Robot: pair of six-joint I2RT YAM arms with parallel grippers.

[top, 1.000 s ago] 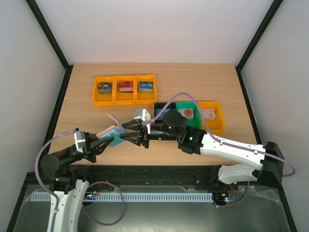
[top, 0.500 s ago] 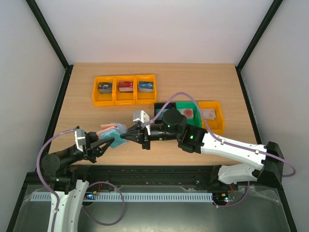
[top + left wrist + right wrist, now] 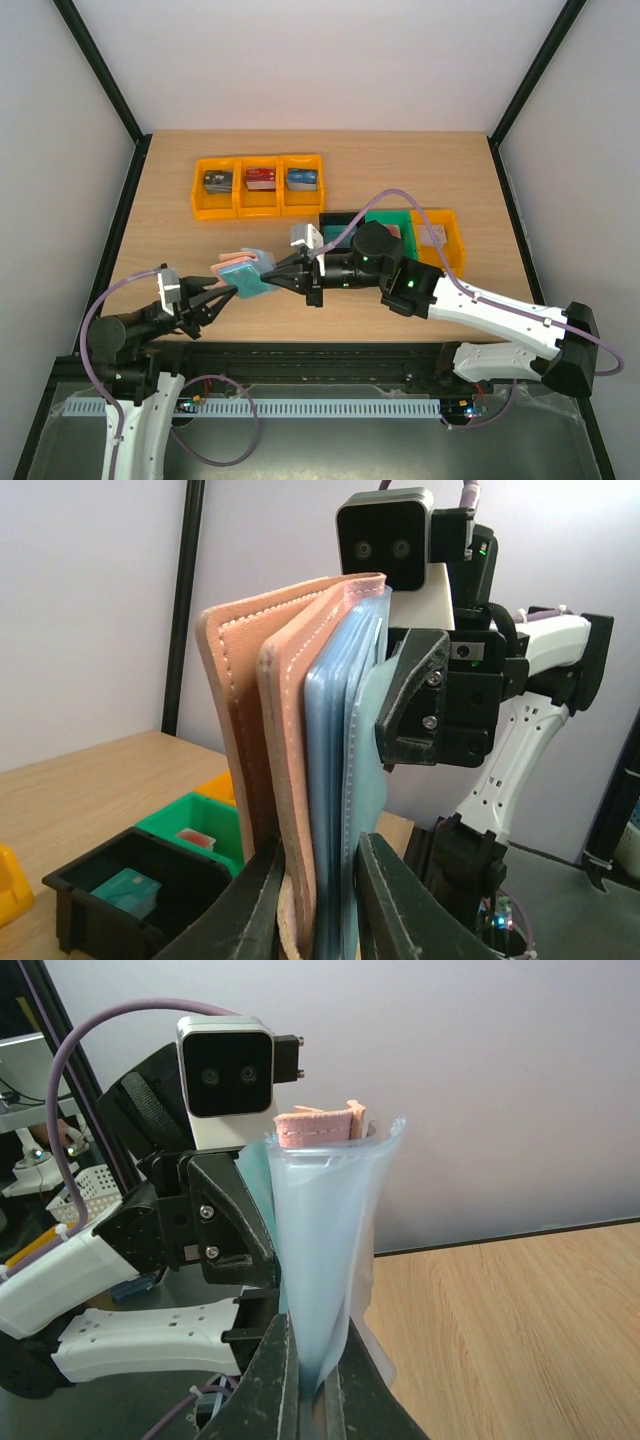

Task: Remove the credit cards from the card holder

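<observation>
Left gripper [image 3: 227, 292] enters from the near left corner. Its jaws are narrowly parted and clamped on the lower edge of the card holder [image 3: 242, 268], with 1 finger against the pinkish outer cover and 1 against the pale blue inner leaves. The card holder stands upright above the table [image 3: 450, 170], fanned partly open between the 2 grippers, left of centre near the front edge. Right gripper [image 3: 271, 281] meets it from the right, jaws fully closed on a pale blue translucent sleeve [image 3: 325, 1250] of the holder (whether a card lies inside that sleeve cannot be told). Further back, 3 orange bins [image 3: 258, 186] stand in a row. To the right, a black bin [image 3: 90, 875], a green bin [image 3: 205, 815] and another orange bin [image 3: 447, 250] sit side by side.
</observation>
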